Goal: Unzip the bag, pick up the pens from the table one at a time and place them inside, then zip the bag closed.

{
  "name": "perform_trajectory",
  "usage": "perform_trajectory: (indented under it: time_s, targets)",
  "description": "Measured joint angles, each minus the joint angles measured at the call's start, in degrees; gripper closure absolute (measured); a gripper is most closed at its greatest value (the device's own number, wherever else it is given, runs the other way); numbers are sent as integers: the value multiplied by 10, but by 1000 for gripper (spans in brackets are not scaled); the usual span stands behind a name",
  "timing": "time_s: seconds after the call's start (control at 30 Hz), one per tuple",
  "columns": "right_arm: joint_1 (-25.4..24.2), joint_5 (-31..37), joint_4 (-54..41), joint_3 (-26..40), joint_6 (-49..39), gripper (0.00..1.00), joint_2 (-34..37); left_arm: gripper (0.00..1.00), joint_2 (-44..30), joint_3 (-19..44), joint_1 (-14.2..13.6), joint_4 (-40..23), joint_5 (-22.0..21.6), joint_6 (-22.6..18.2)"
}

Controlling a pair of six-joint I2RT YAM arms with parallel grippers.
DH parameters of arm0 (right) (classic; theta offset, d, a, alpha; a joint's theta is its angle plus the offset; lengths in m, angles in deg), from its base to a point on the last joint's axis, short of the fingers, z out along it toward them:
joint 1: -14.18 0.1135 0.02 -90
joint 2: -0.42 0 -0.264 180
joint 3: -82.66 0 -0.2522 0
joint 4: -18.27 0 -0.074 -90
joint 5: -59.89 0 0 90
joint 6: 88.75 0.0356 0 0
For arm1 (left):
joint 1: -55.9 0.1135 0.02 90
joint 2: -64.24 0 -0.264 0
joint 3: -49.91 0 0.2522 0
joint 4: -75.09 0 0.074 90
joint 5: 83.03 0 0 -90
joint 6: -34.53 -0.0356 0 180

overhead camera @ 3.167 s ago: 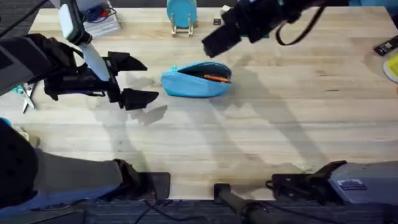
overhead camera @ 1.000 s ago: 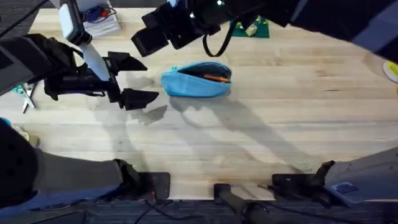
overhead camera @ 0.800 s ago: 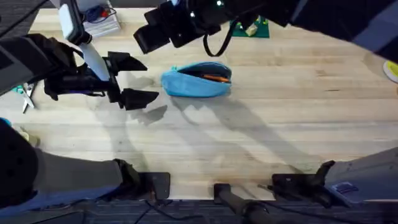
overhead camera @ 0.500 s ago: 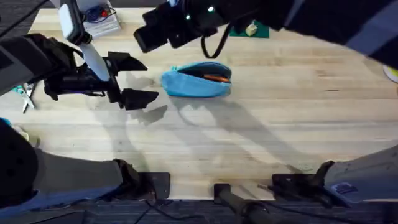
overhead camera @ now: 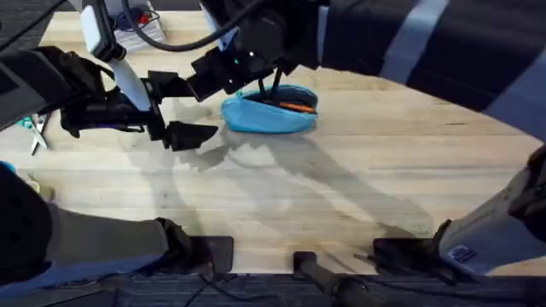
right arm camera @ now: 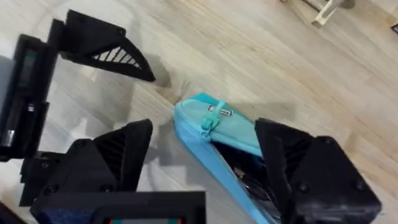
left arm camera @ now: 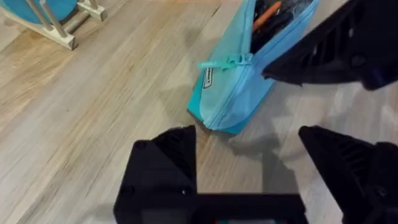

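A pale wooden table (overhead camera: 358, 162) made of plank strips lay under two robot arms. Near its far middle sat a light blue fabric bag (overhead camera: 269, 112), oblong and soft, resting on the wood with its zipper open along the top. An orange pen (overhead camera: 297, 107) and at least one darker pen showed inside the opening; the left wrist view showed the orange pen (left arm camera: 267, 10) tucked among dark shapes in the bag (left arm camera: 239, 81), and the zipper pull (left arm camera: 225, 62) sat at the end of the bag nearest the left arm.

The left gripper (overhead camera: 181, 109) hung just beside that end of the bag, not touching it. Its two black fingers (overhead camera: 189, 134) stood well apart — nothing was between them.

The right arm reached across from the upper right, large and dark under the camera, and its gripper (overhead camera: 223, 75) hovered over the same end of the bag. In the right wrist view the right gripper (right arm camera: 205, 163) had its fingers spread wide on either side of the bag (right arm camera: 221, 127), with the zipper pull (right arm camera: 207, 123) between them; whether either finger touched the fabric could not be told.

A round blue disc on a wooden stand (left arm camera: 46, 15) stood behind the bag. Scissors (overhead camera: 36, 130) lay at the table's left edge.
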Motion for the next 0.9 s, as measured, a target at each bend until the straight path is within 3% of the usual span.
perform_trajectory:
  time_s: [0.9]
  targets:
    - [-21, 2, -10, 7, 44, 6, 26, 8, 0, 0, 0, 0, 0, 0]
